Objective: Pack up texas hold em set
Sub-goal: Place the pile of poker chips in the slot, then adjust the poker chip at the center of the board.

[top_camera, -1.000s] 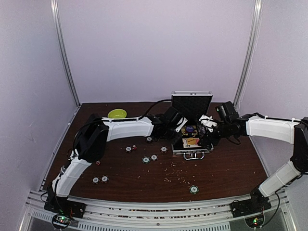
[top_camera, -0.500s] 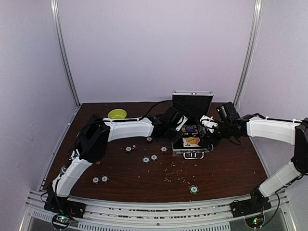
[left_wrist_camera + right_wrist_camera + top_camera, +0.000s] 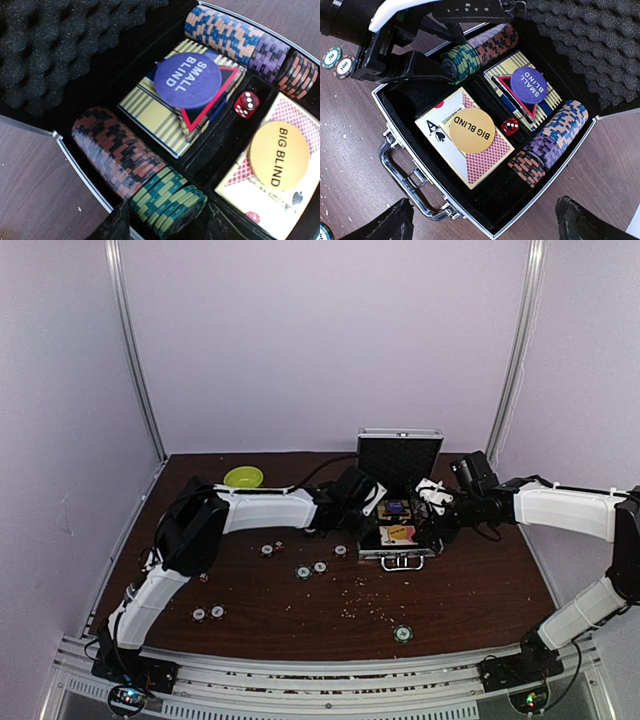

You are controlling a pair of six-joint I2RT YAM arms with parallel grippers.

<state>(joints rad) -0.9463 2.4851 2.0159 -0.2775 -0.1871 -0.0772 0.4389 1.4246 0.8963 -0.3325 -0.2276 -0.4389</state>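
Observation:
The silver briefcase [image 3: 372, 552] lies open at the table's middle right, lid up, handle [image 3: 405, 180] toward the front. Inside are two card decks, a purple SMALL BLIND button [image 3: 187, 80], a yellow BIG BLIND button [image 3: 472, 130], a red die [image 3: 510, 126] and chip rows. My left gripper [image 3: 368, 507] reaches into the case's left slot, its fingers [image 3: 117, 225] against both sides of the green chips [image 3: 167, 200] at the row's end. My right gripper [image 3: 490, 225] is wide open and empty above the case's front right corner.
Several loose chips lie on the table left of the case [image 3: 303, 572], at the front left [image 3: 207, 613] and at the front [image 3: 403, 633]. A lime-green bowl [image 3: 243, 476] stands at the back left. Pale specks dot the wood in front of the case.
My left gripper has shifted slightly left and toward the front at the case's left slot. The right arm has barely moved.

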